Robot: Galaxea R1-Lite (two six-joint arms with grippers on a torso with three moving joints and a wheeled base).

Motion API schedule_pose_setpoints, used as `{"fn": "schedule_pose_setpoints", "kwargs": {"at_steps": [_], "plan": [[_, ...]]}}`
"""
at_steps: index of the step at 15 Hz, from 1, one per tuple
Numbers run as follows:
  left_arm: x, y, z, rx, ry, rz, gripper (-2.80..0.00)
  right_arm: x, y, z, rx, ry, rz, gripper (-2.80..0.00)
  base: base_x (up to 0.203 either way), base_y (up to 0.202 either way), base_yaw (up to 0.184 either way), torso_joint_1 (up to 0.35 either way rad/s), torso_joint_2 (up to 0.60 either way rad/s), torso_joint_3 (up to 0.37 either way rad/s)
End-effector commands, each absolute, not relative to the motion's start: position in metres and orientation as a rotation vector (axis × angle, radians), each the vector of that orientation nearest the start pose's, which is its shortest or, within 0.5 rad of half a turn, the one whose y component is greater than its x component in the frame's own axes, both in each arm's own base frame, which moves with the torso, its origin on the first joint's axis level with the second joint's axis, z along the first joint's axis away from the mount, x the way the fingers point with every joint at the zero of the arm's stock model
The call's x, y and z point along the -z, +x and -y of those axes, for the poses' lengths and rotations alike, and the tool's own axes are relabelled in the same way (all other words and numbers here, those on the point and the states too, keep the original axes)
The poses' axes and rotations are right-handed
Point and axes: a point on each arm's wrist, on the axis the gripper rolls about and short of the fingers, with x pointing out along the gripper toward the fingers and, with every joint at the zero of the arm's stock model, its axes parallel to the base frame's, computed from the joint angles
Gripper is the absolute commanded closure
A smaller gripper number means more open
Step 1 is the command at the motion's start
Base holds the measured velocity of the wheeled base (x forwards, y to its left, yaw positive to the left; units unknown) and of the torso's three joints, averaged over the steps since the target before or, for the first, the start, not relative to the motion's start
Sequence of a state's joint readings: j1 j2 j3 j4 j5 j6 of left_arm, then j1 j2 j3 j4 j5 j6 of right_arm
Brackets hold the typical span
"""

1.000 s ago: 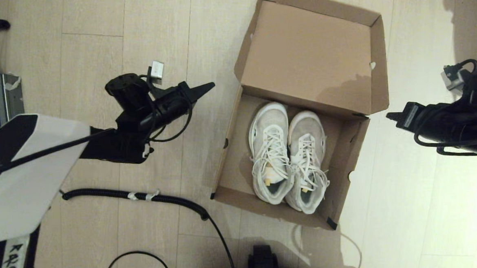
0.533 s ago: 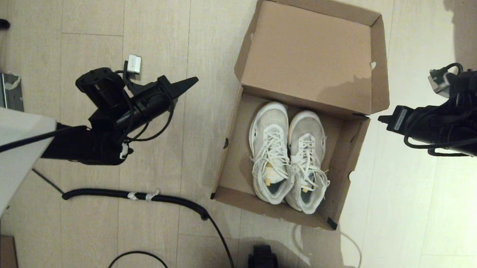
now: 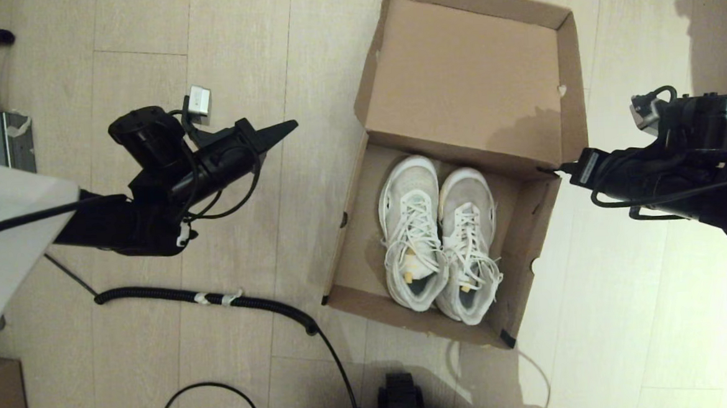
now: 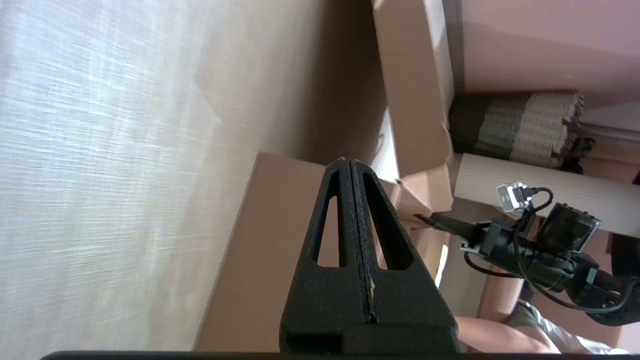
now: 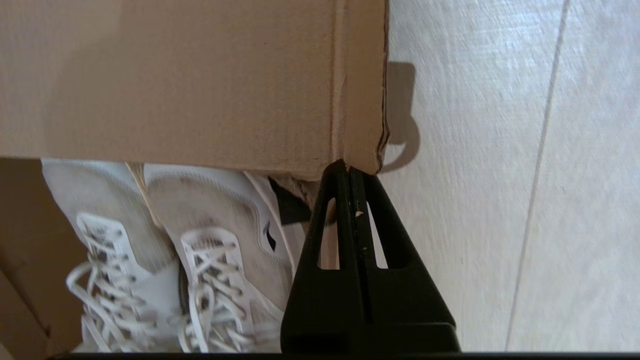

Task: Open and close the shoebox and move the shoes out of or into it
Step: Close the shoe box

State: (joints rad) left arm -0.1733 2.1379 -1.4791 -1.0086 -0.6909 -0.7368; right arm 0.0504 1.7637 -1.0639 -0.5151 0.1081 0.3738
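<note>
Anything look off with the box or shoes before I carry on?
Nothing is damaged or spilled. The shoebox sits askew to the floorboards with its lid open, and both shoes lie neatly side by side inside. The shut right gripper touches the lid's corner; the shut left gripper is clear.

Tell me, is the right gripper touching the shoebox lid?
Touching. In the right wrist view the right gripper, fingers shut, meets the shoebox lid's lower corner with no gap.

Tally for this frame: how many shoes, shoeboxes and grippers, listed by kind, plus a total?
Shoes: 2, left shoe and right shoe, side by side inside the box.
Shoebox: 1, lid open.
Grippers: 2, left gripper and right gripper, both shut.
Total: 5.
</note>
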Motion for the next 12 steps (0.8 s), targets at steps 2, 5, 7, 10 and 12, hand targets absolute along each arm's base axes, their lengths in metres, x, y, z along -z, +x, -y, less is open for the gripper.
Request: {"fn": "schedule_pose_setpoints", "kwargs": {"at_steps": [2,5,7,10,12], "plan": [[-0.240,0.427,0.087,0.937,-0.592,0.019,0.00,-0.224,0.357,-0.021,-0.128,0.369,-0.187,0.00,0.000,0.000,0.000,0.000,0.00,0.000],[-0.238,0.426,0.083,0.929,-0.591,0.024,0.00,-0.236,0.369,-0.021,-0.142,0.329,-0.135,0.00,0.000,0.000,0.000,0.000,0.00,0.000],[-0.238,0.426,0.080,0.924,-0.590,0.027,0.00,-0.245,0.376,-0.023,-0.150,0.327,-0.104,0.00,0.000,0.000,0.000,0.000,0.00,0.000],[-0.238,0.425,0.078,0.920,-0.590,0.027,0.00,-0.256,0.373,-0.025,-0.156,0.326,-0.105,0.00,0.000,0.000,0.000,0.000,0.00,0.000],[-0.238,0.425,0.078,0.919,-0.591,0.026,0.00,-0.266,0.359,-0.024,-0.152,0.328,-0.122,0.00,0.000,0.000,0.000,0.000,0.00,0.000]]}}
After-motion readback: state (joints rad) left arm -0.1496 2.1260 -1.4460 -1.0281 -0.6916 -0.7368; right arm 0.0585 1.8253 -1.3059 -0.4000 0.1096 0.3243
